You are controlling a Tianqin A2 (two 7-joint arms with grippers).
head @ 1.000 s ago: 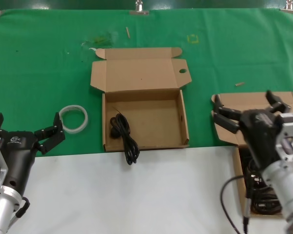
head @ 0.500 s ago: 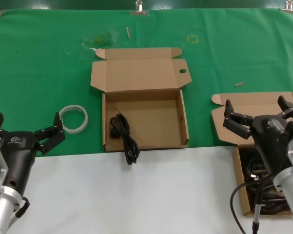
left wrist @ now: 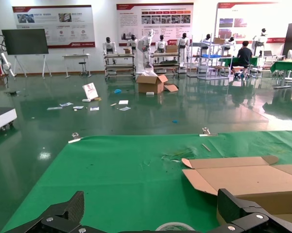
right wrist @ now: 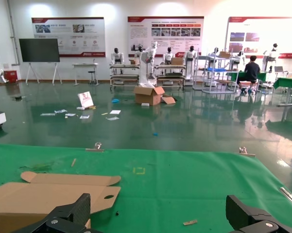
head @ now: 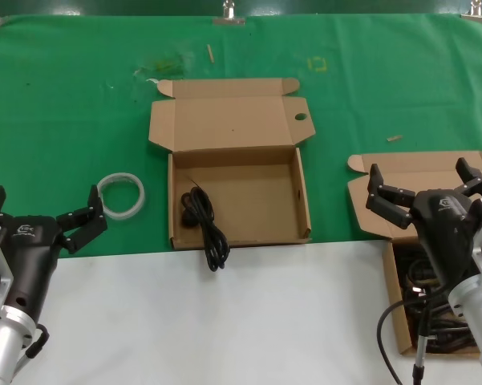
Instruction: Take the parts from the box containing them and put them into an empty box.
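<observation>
We are seeing the right gripper (head: pixel 430 188) hovering spread open just above the source box (head: pixel 399 327), its cables (head: pixel 433 317) lying beneath. One cable bundle (head: pixel 205 227) is draping over the holed box (head: pixel 239 194) front. Left gripper (head: pixel 42 215) is idling open near the white ring (head: pixel 122 195).

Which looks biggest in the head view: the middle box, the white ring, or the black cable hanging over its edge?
1. Middle box
2. Cable and white ring: close. The cable runs longer; the ring is wider.
</observation>
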